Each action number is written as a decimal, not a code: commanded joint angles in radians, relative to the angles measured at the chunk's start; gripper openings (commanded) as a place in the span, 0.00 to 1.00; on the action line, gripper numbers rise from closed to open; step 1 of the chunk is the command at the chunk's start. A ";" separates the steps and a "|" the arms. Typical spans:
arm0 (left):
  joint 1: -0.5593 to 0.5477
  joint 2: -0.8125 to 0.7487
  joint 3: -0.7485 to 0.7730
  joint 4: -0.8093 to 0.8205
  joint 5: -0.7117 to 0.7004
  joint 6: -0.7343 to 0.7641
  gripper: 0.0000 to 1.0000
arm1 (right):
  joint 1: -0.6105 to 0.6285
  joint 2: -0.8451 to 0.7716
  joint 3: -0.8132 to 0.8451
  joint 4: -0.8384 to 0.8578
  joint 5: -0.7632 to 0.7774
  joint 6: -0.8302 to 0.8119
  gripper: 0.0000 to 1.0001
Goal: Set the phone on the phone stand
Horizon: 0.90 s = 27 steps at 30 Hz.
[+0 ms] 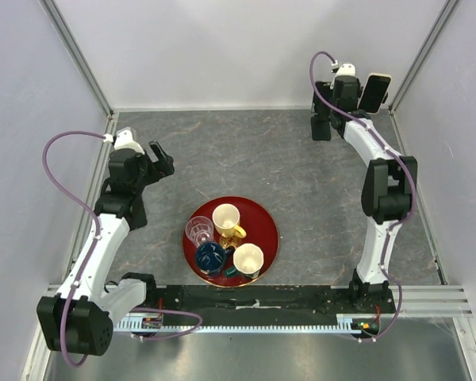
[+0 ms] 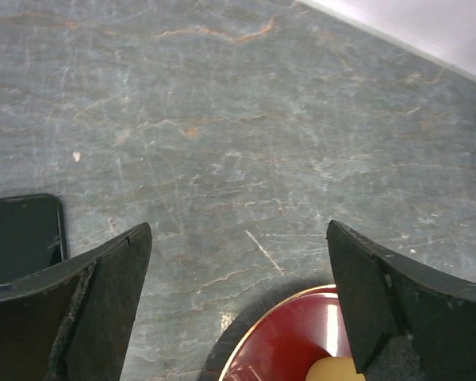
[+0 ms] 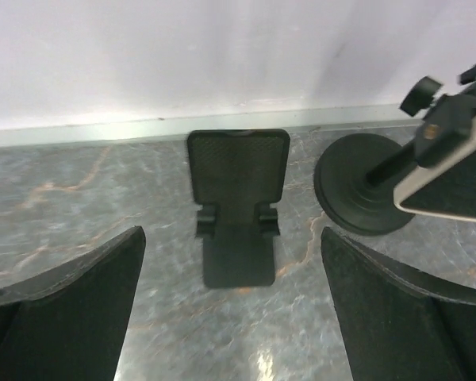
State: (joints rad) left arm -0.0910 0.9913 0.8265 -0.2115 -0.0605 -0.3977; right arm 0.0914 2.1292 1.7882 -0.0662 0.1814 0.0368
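My left pincer [image 2: 239, 230], right pincer [image 3: 232, 238] are gaping empty; phone [image 3: 454, 190] is leaning on phone stand [image 3: 355, 186] at 2 o'clock; swinging sideways risks toppling it.

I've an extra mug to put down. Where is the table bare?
Bare: the table between the red tray and back wall, from the left gripper across to the right gripper. Crowded: the far right corner, holding the phone stand, phone and a folding stand; the tray is full of cups.
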 commanded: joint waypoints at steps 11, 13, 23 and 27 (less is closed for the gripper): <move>0.167 0.082 0.020 -0.316 -0.283 -0.029 1.00 | 0.245 -0.302 -0.107 0.048 -0.314 0.037 0.98; 0.226 0.104 0.003 -0.305 -0.291 -0.050 1.00 | 0.245 -0.317 -0.128 0.059 -0.358 0.034 0.98; 0.487 0.366 0.086 -0.212 -0.148 -0.125 1.00 | 0.246 -0.423 -0.294 0.154 -0.447 -0.181 0.98; 0.549 0.466 0.057 -0.118 -0.095 -0.118 1.00 | 0.245 -0.471 -0.375 0.247 -0.490 -0.204 0.98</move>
State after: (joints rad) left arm 0.4049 1.3907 0.8684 -0.4454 -0.2180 -0.4828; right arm 0.3325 1.7416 1.4818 0.0486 -0.2420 -0.1043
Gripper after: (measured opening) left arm 0.994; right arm 0.982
